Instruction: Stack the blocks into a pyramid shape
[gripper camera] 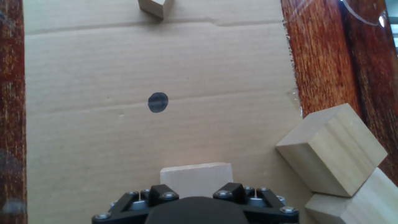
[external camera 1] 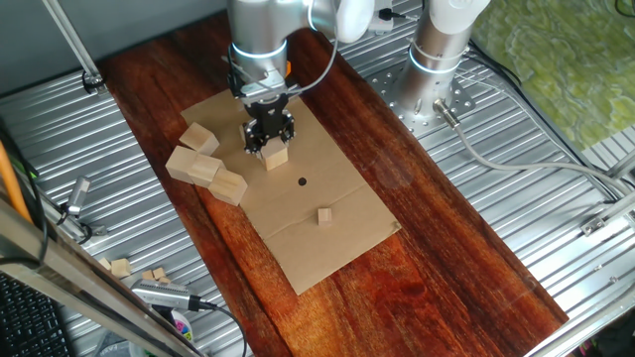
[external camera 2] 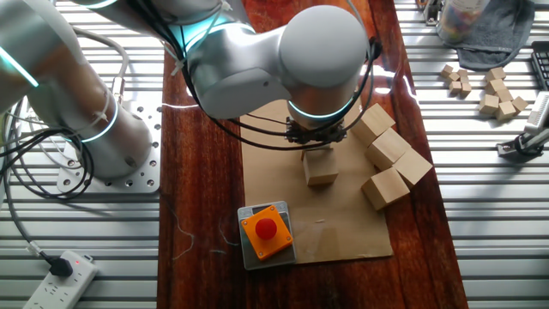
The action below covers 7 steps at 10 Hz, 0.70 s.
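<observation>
Over on the left, loose blocks (external camera 1: pixel 203 161) are lying in a jumble at the edge of the cardboard (external camera 1: pixel 337 233), waiting their turn. Moving right, the gripper (external camera 1: pixel 269 138) is hanging straight down over the sheet, fingers closed around one block (external camera 1: pixel 275 156), apparently setting it on open cardboard where a base row could be starting. Further right, a dark dot (external camera 1: pixel 302 181) and a tiny cube (external camera 1: pixel 324 215) are sitting clear of the action.
</observation>
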Each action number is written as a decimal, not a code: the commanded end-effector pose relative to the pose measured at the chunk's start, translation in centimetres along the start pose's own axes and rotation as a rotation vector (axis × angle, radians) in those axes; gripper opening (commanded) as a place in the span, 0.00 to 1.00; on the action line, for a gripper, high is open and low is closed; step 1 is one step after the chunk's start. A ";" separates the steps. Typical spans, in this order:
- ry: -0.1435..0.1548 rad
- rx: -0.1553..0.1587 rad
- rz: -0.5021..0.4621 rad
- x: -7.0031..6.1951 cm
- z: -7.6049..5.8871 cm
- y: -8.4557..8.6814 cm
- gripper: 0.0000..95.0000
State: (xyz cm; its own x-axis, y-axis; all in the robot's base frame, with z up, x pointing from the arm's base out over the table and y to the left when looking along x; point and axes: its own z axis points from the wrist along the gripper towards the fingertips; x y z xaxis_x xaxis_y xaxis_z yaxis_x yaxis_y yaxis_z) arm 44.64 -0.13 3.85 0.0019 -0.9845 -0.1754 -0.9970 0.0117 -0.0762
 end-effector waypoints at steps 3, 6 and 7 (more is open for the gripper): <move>-0.003 0.001 0.008 0.0 -0.1 0.0 0.00; -0.009 0.011 0.010 -0.2 0.0 -0.2 0.00; -0.004 0.012 0.006 -0.3 -0.1 -0.4 0.00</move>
State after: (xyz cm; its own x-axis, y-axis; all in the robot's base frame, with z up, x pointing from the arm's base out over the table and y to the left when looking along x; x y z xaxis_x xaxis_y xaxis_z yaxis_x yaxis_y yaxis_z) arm 45.00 0.24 4.06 -0.0017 -0.9838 -0.1793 -0.9961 0.0174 -0.0862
